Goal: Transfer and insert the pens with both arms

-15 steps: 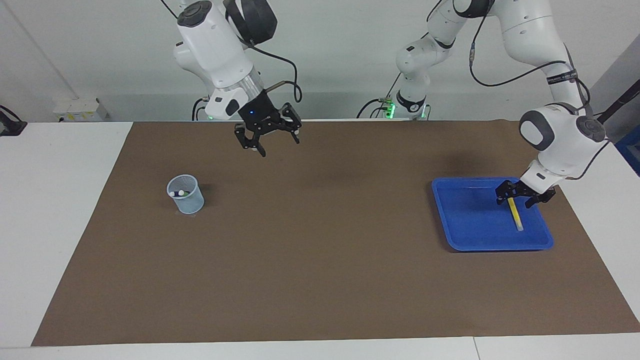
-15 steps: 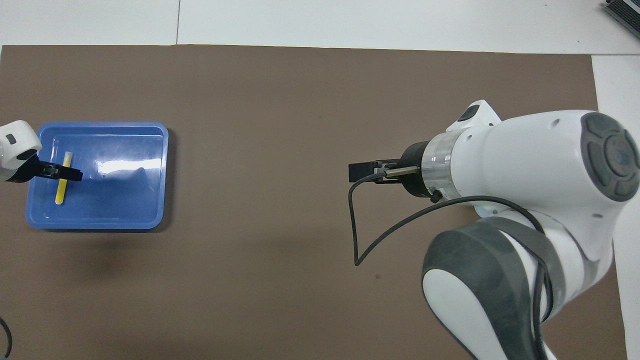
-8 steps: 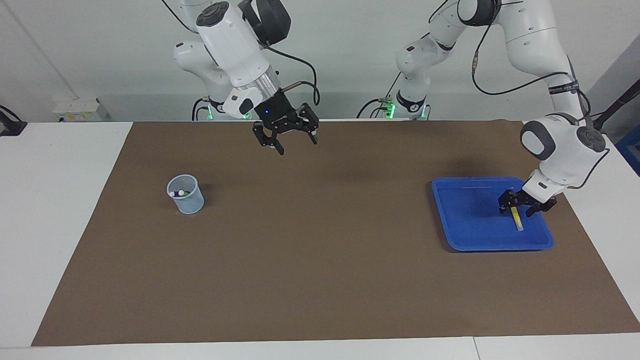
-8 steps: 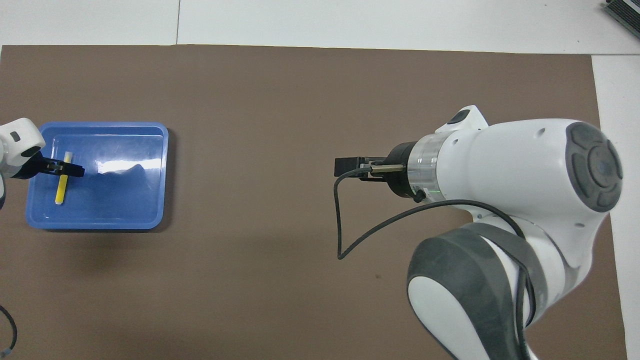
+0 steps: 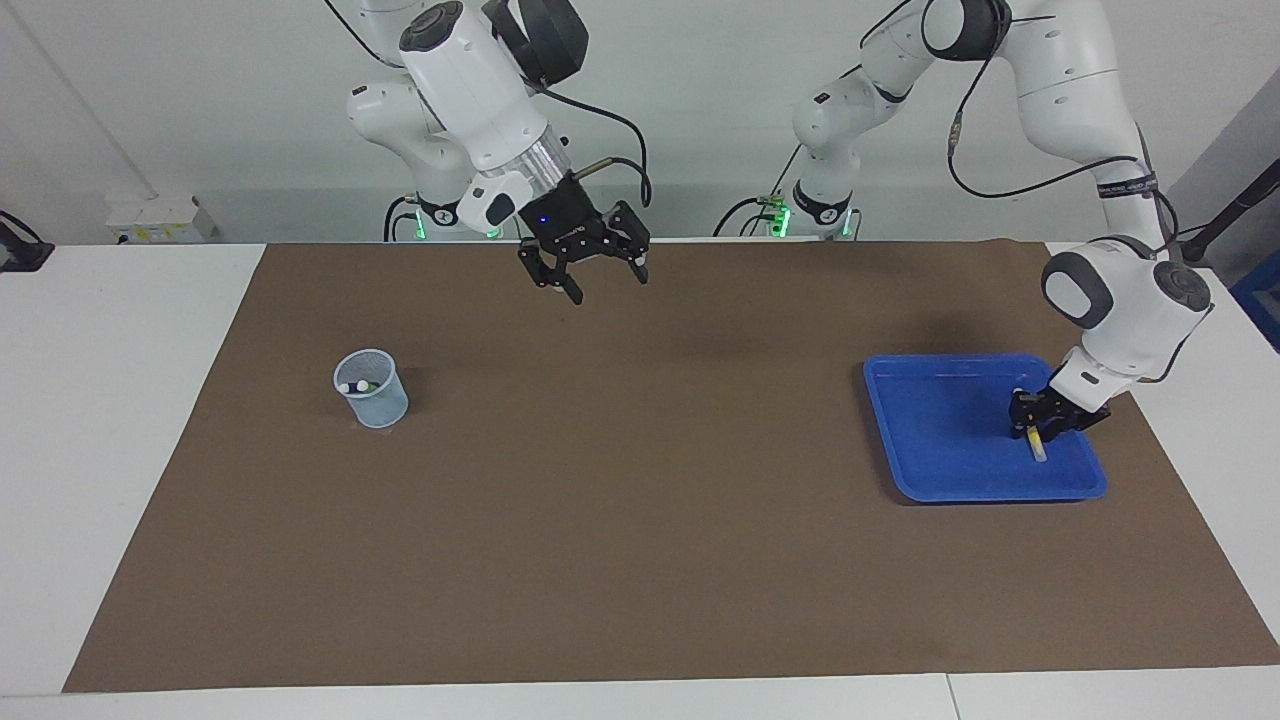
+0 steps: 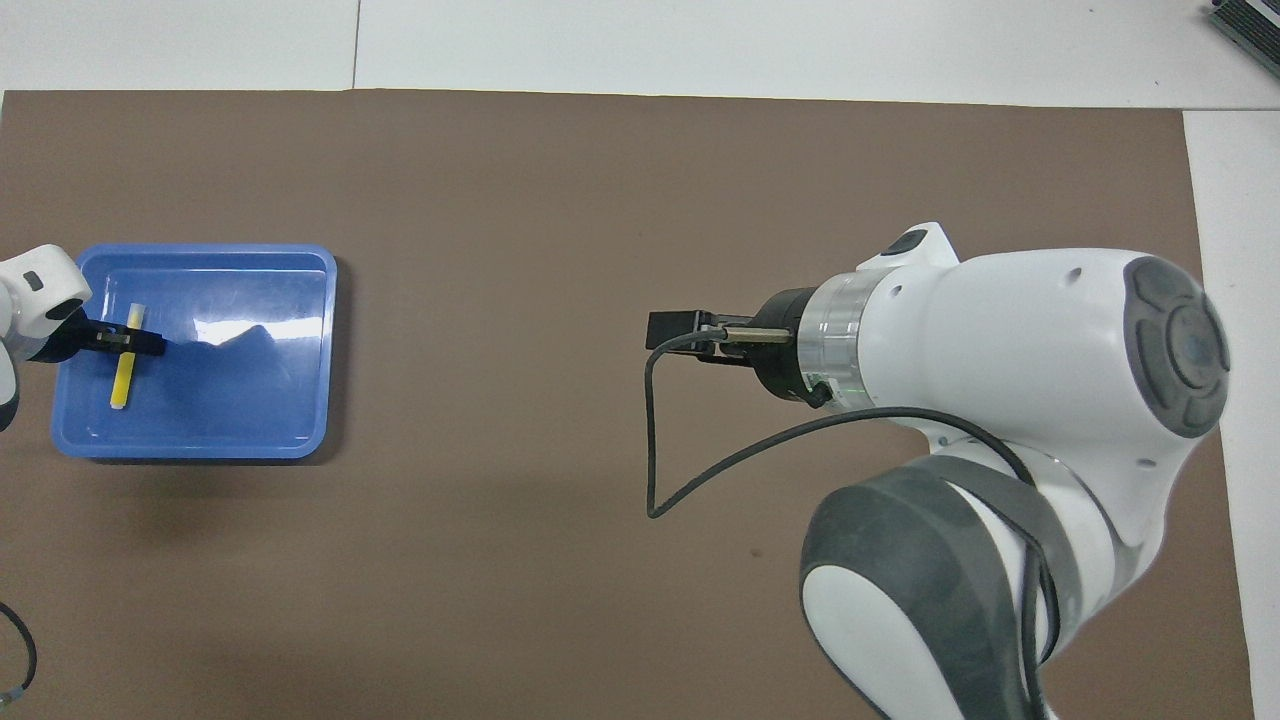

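Note:
A yellow pen (image 5: pixel 1038 447) (image 6: pixel 122 375) lies in the blue tray (image 5: pixel 940 430) (image 6: pixel 250 400) at the left arm's end of the table. My left gripper (image 5: pixel 1035 425) (image 6: pixel 125 340) is down in the tray with its fingers closing across the pen's upper part. My right gripper (image 5: pixel 607 282) hangs open and holds nothing, in the air over the middle of the mat. A pale blue mesh cup (image 5: pixel 371 390) stands toward the right arm's end, and pale pen ends (image 5: pixel 352 386) show inside it. In the overhead view the right arm hides the cup.
A brown mat (image 5: pixel 640 520) covers most of the white table. The right arm's big body (image 6: pixel 1010 400) and its black cable loop (image 6: pixel 655 450) fill one side of the overhead view.
My left gripper sank onto the yellow pen and is closing its fingers on it. The right gripper swung through the air away from the cup, toward the middle of the table, staying open.

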Robot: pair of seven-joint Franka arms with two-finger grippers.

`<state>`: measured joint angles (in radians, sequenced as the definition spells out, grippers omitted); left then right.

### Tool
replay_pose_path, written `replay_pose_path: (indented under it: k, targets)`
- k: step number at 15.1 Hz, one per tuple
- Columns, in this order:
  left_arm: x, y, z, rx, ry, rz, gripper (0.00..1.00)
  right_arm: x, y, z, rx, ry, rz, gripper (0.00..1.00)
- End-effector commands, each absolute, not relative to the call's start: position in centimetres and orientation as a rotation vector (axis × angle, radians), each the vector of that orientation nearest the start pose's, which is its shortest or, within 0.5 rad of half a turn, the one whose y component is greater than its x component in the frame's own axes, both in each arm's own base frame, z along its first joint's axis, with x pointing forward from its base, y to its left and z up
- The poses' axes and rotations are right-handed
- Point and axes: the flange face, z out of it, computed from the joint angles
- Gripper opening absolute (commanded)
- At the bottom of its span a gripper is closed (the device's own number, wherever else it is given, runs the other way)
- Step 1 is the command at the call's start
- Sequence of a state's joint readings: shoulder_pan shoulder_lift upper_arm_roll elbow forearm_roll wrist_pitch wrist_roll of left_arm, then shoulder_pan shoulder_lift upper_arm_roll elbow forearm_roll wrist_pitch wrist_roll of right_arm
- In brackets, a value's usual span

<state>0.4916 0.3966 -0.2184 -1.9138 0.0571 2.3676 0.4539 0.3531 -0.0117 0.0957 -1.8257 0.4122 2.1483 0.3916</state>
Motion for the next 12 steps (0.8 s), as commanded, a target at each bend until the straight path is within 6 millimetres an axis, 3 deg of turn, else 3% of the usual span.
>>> replay_pose_path:
  k: [1,4,7,10,12]
  targets:
    - [60.6,17.9,29.2,-3.125,0.329,-0.130,0.00,52.4,27.2,56.8,-2.624,0.192,-0.195,1.00]
    - [60.8,17.7,29.4,-3.129,0.323,-0.129,0.00,52.5,27.2,56.9,-2.622,0.194,-0.199,1.00]
    - [61.8,16.5,31.0,-3.164,0.166,-0.068,0.00,52.4,27.9,57.3,-2.610,0.224,-0.193,1.00]
    - [64.1,12.3,35.1,-3.182,-0.019,0.043,0.00,52.4,29.1,58.0,-2.584,0.295,-0.181,1.00]
    - [64.4,9.4,36.6,-3.182,-0.131,0.087,0.00,52.5,29.6,58.3,-2.566,0.339,-0.186,1.00]
